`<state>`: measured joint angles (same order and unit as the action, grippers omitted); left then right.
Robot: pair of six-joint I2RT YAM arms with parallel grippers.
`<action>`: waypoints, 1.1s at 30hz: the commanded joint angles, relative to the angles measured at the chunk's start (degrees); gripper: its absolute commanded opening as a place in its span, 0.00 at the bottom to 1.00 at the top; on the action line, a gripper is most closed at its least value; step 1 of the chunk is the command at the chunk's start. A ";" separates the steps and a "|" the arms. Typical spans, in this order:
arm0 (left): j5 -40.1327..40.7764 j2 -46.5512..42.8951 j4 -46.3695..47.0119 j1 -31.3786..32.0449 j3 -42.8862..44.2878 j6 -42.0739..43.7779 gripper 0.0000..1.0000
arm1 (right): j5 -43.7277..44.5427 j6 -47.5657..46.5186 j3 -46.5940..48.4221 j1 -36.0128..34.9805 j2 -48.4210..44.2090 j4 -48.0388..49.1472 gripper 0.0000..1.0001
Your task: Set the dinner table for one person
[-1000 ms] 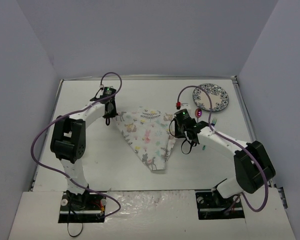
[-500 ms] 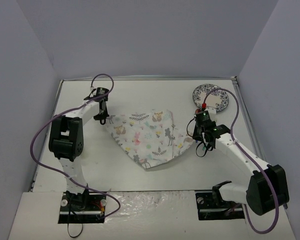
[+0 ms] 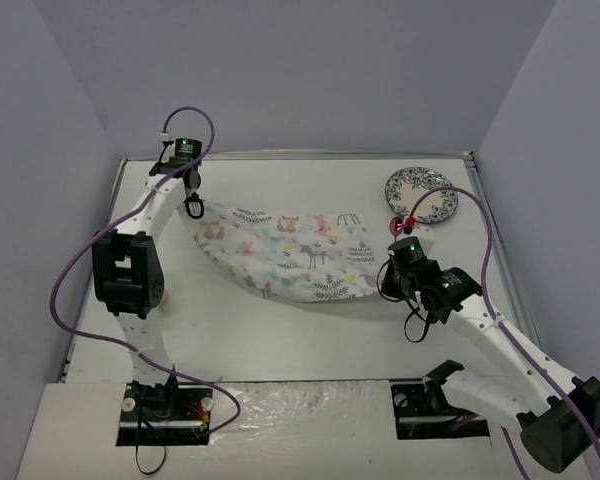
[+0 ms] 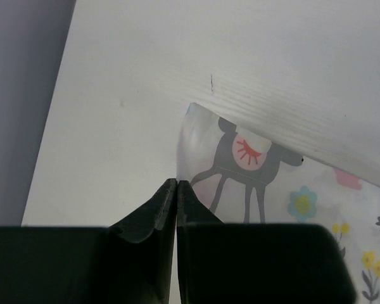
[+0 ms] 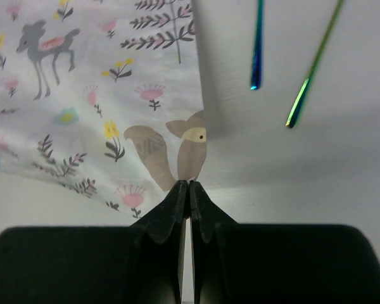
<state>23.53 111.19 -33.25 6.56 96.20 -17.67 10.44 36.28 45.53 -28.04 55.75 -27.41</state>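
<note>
We have both claws clenched on the printed cloth (image 3: 285,250): the left gripper (image 3: 192,206) pinches one corner near the far left corner of the dinner table (image 3: 230,325), and the right gripper (image 3: 388,284) pinches the opposite corner toward the right edge, so the fabric spans the middle of the table between them with its near edge sagging in a curve. In the wrist views each pair of jaws meets with only a thin bit of fabric between the tips, so we judge the hold shallow. A sharp pull apart could slip a corner free, and the cloth would drop crumpled. The two cutlery handles (image 5: 257,44) lie just beside the cloth's right edge, so lowering or dragging the fabric could sweep them or bury them. The plate (image 3: 421,193) sits near the far right corner, apart from the cloth, and looks safe unless the right arm swings back over it. The table is matte white with a thin metal edge strip, and plain grey-lilac walls (image 3: 300,80) enclose it on three sides.
</note>
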 commanded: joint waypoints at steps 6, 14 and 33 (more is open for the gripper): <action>2.54 2.18 1.20 -1.55 6.45 5.49 0.19 | -1.52 5.39 -1.87 -10.77 4.86 -0.80 0.41; -8.97 -5.92 6.58 -1.12 4.75 2.91 0.63 | 0.29 -6.93 9.53 -8.48 17.62 5.16 0.66; -13.48 -18.59 6.88 -0.85 -16.87 -1.81 0.78 | -9.90 -29.70 43.07 7.40 61.33 17.63 0.77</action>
<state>10.10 95.10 -28.58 5.67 78.76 -18.94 3.44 12.49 83.08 -23.35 114.01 -12.82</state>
